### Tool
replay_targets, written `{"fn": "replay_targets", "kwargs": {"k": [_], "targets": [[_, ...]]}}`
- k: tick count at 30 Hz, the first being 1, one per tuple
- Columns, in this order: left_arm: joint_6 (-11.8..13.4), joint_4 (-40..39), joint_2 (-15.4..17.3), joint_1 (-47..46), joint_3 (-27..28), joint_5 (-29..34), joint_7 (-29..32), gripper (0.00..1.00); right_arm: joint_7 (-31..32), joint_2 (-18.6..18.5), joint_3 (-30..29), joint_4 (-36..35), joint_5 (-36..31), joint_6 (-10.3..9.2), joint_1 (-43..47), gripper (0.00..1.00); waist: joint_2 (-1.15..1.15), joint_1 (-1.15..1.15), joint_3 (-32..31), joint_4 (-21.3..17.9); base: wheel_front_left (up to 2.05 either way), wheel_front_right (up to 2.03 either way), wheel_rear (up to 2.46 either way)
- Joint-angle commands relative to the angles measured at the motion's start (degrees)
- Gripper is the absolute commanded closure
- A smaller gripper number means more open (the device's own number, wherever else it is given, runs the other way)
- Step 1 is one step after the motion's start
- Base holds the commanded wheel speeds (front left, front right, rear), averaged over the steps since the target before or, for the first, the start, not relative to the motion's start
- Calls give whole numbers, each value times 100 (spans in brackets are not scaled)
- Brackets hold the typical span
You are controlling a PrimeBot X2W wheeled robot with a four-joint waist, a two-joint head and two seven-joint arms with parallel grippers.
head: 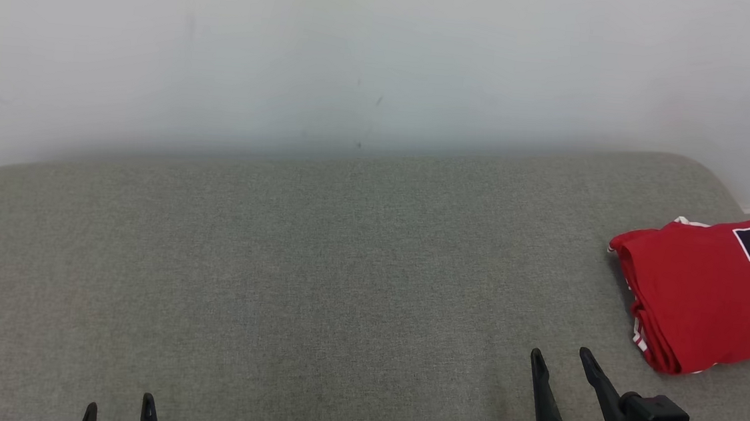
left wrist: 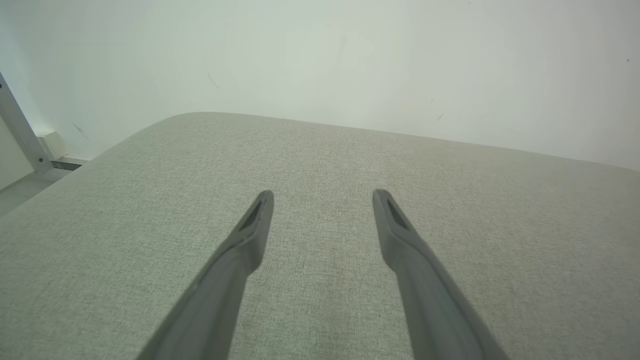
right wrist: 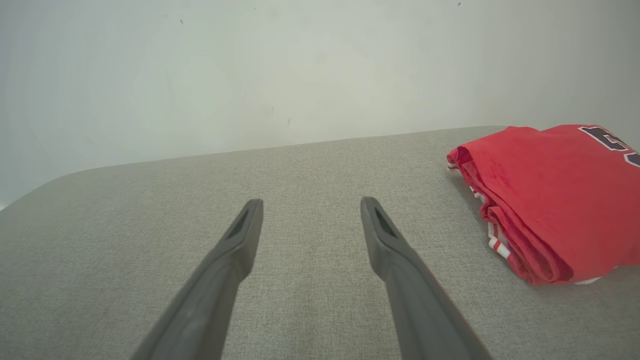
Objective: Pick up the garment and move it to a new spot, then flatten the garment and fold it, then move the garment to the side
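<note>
your garment (head: 696, 296) is a red jersey, folded into a thick packet and lying at the right edge of the padded grey surface (head: 343, 268), close to its far right corner. the fold faces the middle of the surface, and red-and-white striped trim peeks out of the layers there. on its top face you can see dark navy numerals outlined in white. the edge of the head view cuts them off; they look like a 2 above a 3, but you cannot read them whole. no brand mark or label is readable.

your right claw (head: 561, 354) sits near the front edge, just left of the jersey and not touching it, its two fingers spread apart with nothing between them. in the right wrist view the jersey (right wrist: 550, 200) lies off to the right of the right claw (right wrist: 311, 201).

your left claw (head: 118, 408) is at the front edge toward the left, well apart from the jersey, also spread and empty. the left wrist view shows bare grey fabric between its fingers (left wrist: 322, 195). a pale wall (head: 361, 49) stands behind the far edge.
</note>
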Motion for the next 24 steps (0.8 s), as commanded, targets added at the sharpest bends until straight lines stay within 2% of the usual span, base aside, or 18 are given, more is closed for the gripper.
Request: {"fn": "replay_targets", "kwargs": {"k": [1, 17, 18, 24], "targets": [[5, -18, -8, 90, 21, 45, -16, 0, -8, 26, -7, 17, 18, -12, 47, 0, 0, 0, 0, -2, 0, 0, 0], [-91, -25, -8, -28, 90, 178, -16, 0, -158, 28, 39, 144, 205, -12, 29, 0, 0, 0, 102, 4, 0, 0, 0], [-104, -2, 0, -14, 77, 109, 2, 100, -136, 3, 32, 151, 152, 0, 0, 100, 0, 0, 102, 4, 0, 0, 0], [-124, 285, -16, -36, 90, -80, 87, 100, -77, 4, 12, 428, 309, 0, 102, 100, 0, 0, 105, 11, 0, 0, 0]]}}
